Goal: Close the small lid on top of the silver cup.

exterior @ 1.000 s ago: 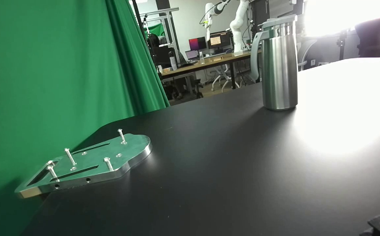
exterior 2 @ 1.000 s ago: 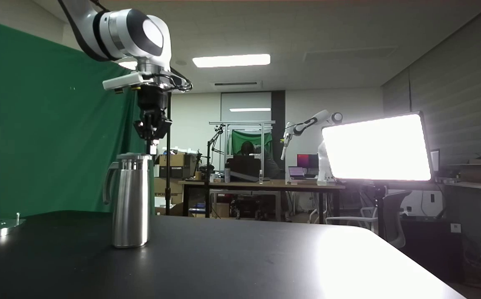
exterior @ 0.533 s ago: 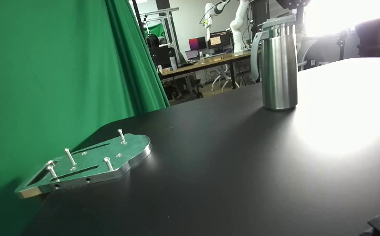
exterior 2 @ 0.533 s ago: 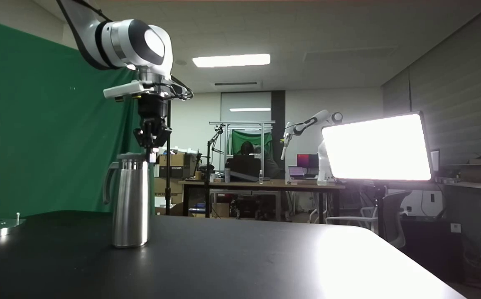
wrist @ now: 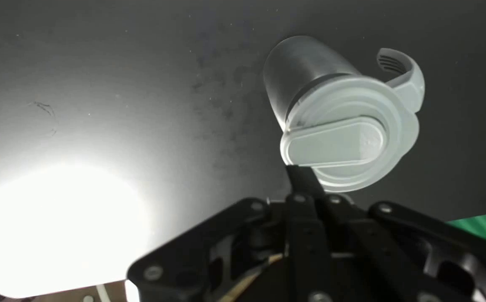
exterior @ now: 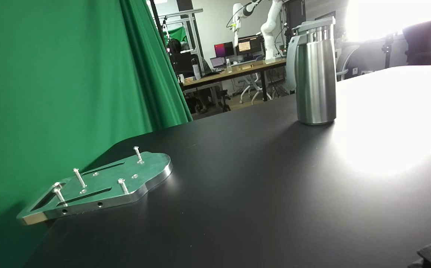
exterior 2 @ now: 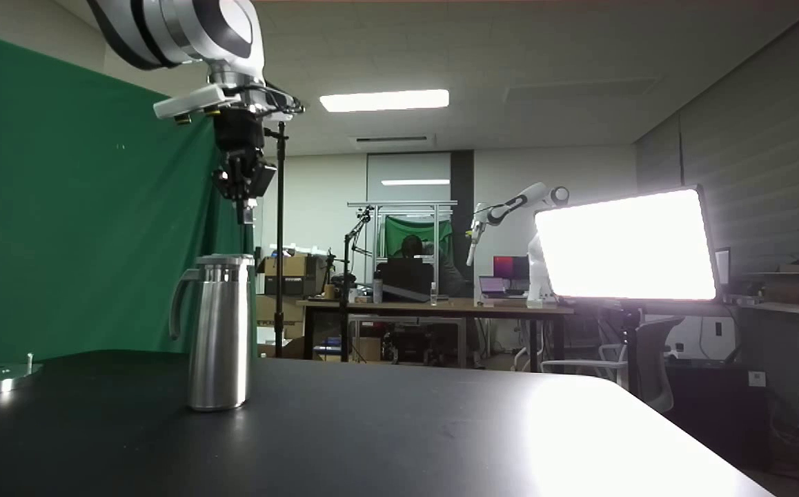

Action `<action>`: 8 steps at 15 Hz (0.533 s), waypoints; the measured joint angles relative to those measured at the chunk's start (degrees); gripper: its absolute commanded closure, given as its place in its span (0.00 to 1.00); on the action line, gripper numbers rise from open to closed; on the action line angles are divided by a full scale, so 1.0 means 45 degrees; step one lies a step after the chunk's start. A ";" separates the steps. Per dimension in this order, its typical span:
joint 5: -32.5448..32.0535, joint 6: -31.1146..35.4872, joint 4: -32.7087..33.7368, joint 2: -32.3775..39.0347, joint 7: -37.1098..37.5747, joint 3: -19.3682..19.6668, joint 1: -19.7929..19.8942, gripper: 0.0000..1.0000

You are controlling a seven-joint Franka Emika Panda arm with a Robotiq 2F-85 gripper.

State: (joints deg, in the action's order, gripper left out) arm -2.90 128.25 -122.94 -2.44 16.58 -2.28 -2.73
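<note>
Wrist view: lid (wrist: 331, 144) lies flat on cup (exterior 2: 220, 338); gripper (wrist: 308, 180) clenched, empty, apart above. Risk: any off-centre press could tip cup; latching unconfirmed.

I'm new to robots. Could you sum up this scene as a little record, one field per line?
Main object: silver cup, upright on the black table
Small lid: lying flat across the grey top cover, apparently closed
Robot's gripper: shut, higher than the cup's top, not touching it
Also on the table: metal plate with small posts sticking up
Backdrop: green curtain
</note>
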 measured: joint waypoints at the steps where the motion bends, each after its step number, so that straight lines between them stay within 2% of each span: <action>1: -0.0155 -0.0191 -0.0057 -0.0383 0.0080 -0.0085 -0.0021 0.73; 7: -0.0326 -0.0947 -0.0990 -0.2057 0.0256 -0.0484 -0.0030 0.34; 8: -0.0325 -0.0995 -0.1186 -0.2224 0.0286 -0.0522 -0.0016 0.52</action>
State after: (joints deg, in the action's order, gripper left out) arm -4.36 123.77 -128.28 -12.45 17.86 -4.63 -2.81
